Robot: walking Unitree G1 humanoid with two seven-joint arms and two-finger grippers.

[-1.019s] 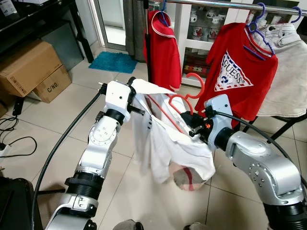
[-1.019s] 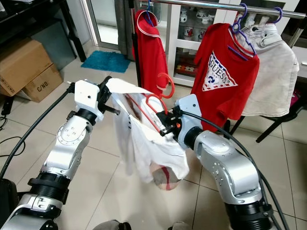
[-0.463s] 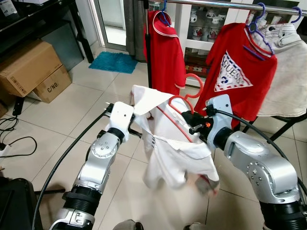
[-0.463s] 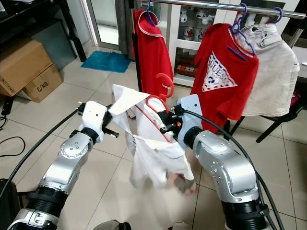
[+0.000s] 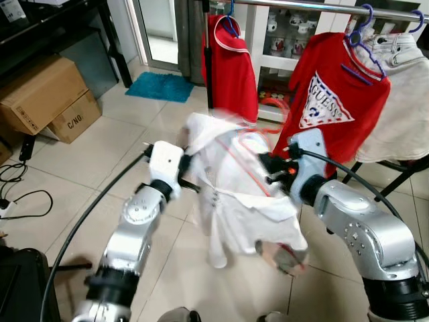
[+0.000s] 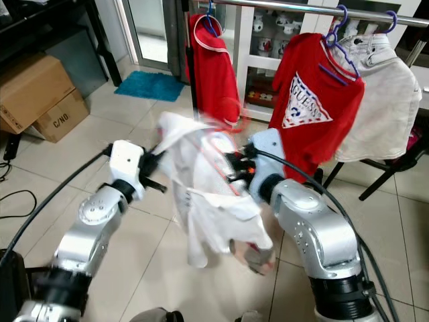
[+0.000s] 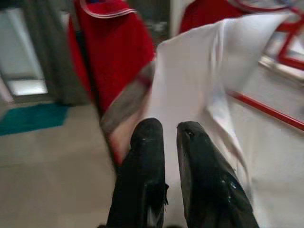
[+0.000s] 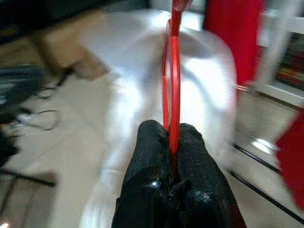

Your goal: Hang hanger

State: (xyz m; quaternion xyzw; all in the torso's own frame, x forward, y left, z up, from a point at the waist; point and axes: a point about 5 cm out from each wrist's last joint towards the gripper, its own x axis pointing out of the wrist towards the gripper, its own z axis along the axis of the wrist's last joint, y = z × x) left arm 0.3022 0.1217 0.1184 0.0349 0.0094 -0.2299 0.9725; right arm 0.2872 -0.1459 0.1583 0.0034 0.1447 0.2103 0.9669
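Observation:
A red hanger (image 8: 172, 71) carries a white shirt (image 5: 234, 194) that hangs in front of me, blurred by motion. My right gripper (image 5: 268, 164) is shut on the hanger's wire just below its hook, as the right wrist view (image 8: 172, 128) shows. My left gripper (image 5: 184, 164) is below the shirt's left shoulder, its fingers (image 7: 147, 142) nearly together with white cloth at their tips. The chrome rail (image 5: 322, 7) runs above and beyond both grippers.
On the rail hang a red shirt (image 5: 231, 67) on a blue hanger, a red GUESS shirt (image 5: 328, 107) and a pale garment (image 5: 402, 100). Cardboard boxes (image 5: 40, 94), a teal mat (image 5: 159, 87) and floor cables (image 5: 20, 194) lie to the left.
My left gripper has dropped lower and away from the shirt's shoulder, which has stayed up near where it was. The shirt has swung and bunched, and the hanger has stayed at about the same height.

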